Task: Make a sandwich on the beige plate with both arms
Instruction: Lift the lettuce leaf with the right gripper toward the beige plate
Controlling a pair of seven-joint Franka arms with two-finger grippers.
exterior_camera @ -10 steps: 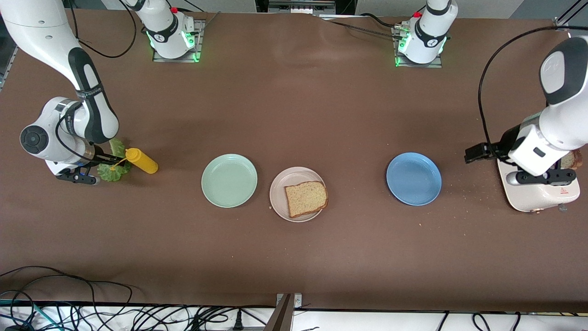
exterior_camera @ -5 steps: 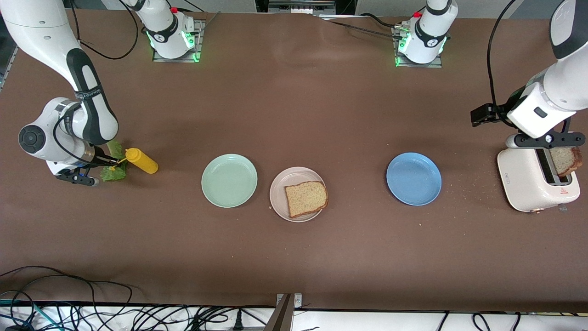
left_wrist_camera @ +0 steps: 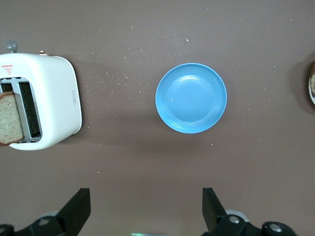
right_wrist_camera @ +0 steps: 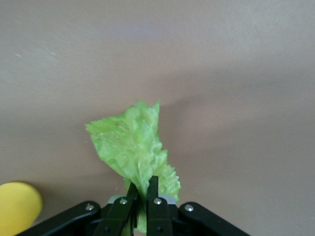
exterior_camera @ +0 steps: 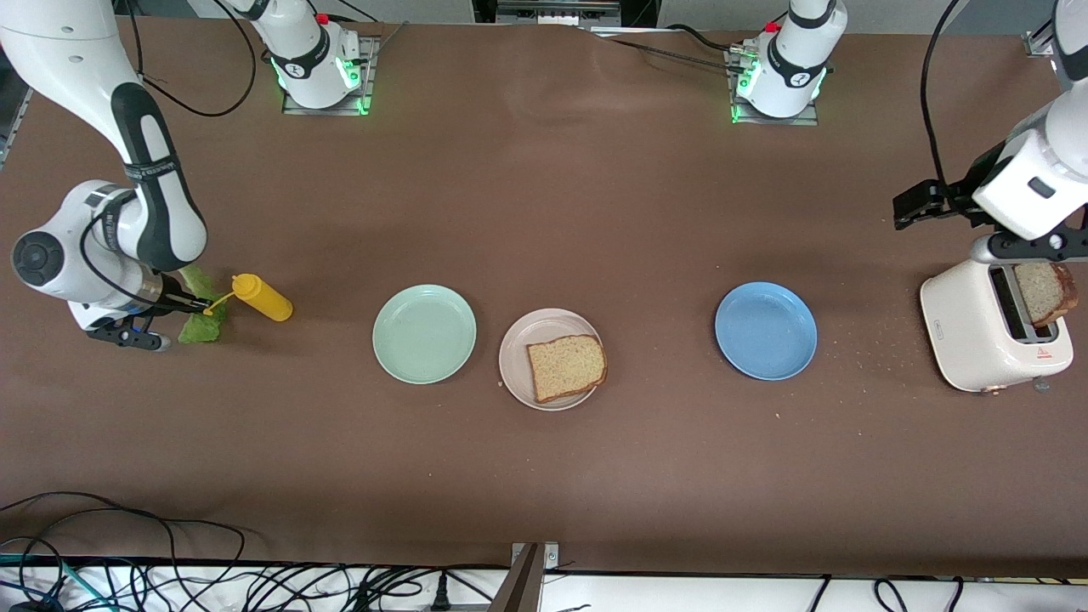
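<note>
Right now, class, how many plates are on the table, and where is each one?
3, in a row: mint green plate toward the right arm's end, beige plate beside it holding a bread slice, blue plate toward the left arm's end.

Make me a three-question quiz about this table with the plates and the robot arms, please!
1. Where is the bread slice that is out of the toaster?
A. on the blue plate
B. on the beige plate
C. on the bare table

2. How many plates are on the table?
A. two
B. three
C. four

3. What is the right gripper doing?
A. pinching the lettuce
B. squeezing the yellow bottle
C. hanging open over the green plate

Answers:
1. B, the slice lies on the beige plate, between the green plate and the blue plate.
2. B, green, beige and blue make three.
3. A, its jaws are shut on the lettuce, beside the yellow bottle; the left gripper is open, above the table by the toaster.
</note>
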